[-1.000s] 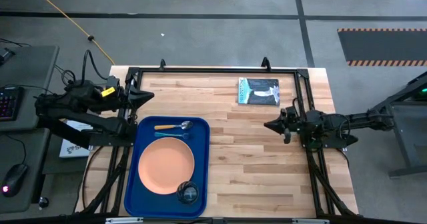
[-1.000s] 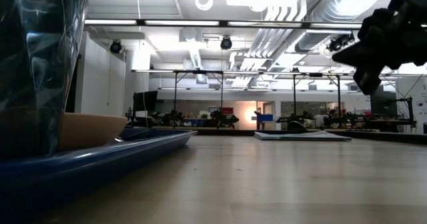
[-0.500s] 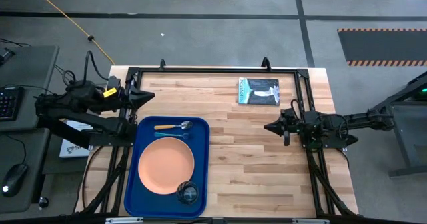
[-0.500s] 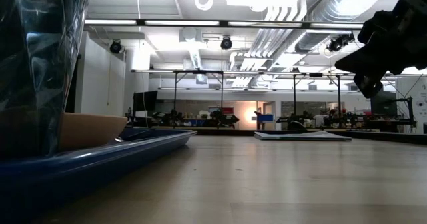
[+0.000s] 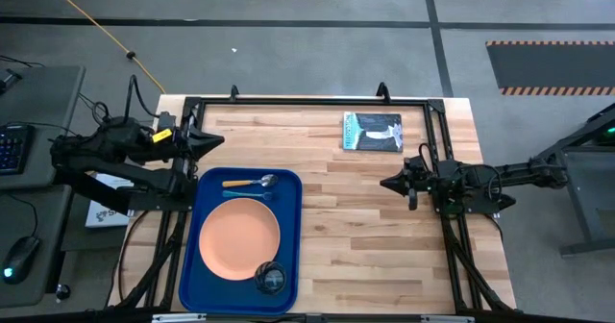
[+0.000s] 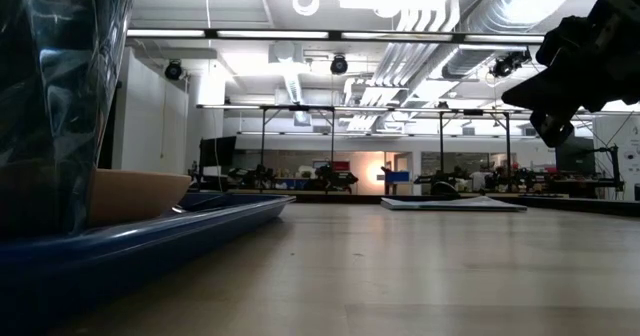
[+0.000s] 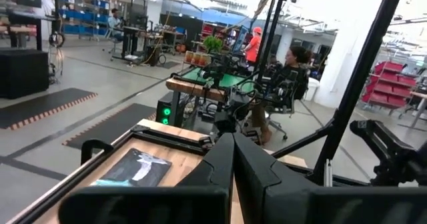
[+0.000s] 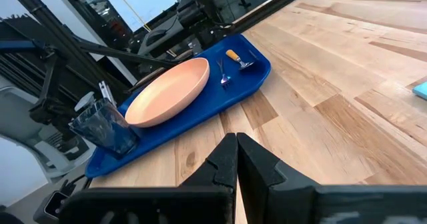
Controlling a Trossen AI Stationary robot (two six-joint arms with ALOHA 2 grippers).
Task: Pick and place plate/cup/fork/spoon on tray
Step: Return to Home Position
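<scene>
A wooden table (image 5: 365,236) seen from above, with a large blue tray (image 5: 293,251) on its left side. The tray's long axis runs from the near edge of the table to the far edge.

Nearest on the tray, by its near right corner, stands the small dark cup (image 5: 271,278), upright and just beside the plate's rim. The round salmon-orange plate (image 5: 239,236) lies flat in the middle of the tray and fills most of its width.

Past the plate, at the tray's far end, the fork (image 5: 254,193) and the spoon (image 5: 252,182) lie side by side, both running across the tray's short side. The teal fork is the nearer one, just beyond the plate; which way its tines point cannot be told. The spoon's yellow handle points toward the left arm and its silver bowl toward the right arm.

The left gripper (image 5: 215,138) hangs just beyond the tray's far left corner, fingers pressed together on nothing, pointing across the table. The right gripper (image 5: 384,182) is over the right half of the table, well apart from the tray and aimed at it, fingers also closed and empty.

Farther back, a small book (image 5: 372,132) lies flat near the far edge. Beyond the table, a person (image 7: 293,71) sits at a workstation.
</scene>
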